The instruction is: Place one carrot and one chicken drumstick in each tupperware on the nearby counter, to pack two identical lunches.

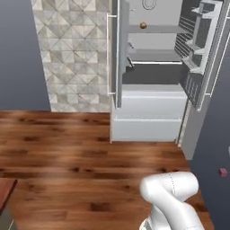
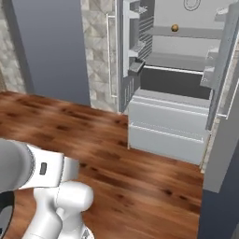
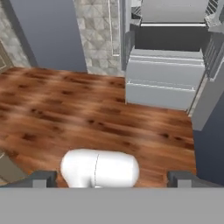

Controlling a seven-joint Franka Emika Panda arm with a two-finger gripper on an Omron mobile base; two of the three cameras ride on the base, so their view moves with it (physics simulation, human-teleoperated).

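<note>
My gripper (image 3: 113, 179) is open. Its two dark fingertips (image 3: 43, 178) stand far apart at the bottom of the hand view, with nothing between them. It hangs over the wooden floor (image 3: 65, 113) and faces the open fridge (image 3: 166, 83). A small brown round thing (image 1: 143, 25) (image 2: 175, 28) lies on an upper fridge shelf, too small to name. A reddish-brown corner that may be the counter (image 1: 5, 191) shows at the lower left of the left base view. The carrot, the chicken drumstick and the tupperware are out of view.
The fridge stands open, with grey drawers (image 1: 148, 117) low down and door racks on the left (image 2: 133, 46) and right (image 1: 200, 45). A tiled wall (image 1: 74, 54) and a dark grey panel (image 1: 20, 54) lie to its left. A small pink thing (image 1: 223, 171) sits on the dark surface at right.
</note>
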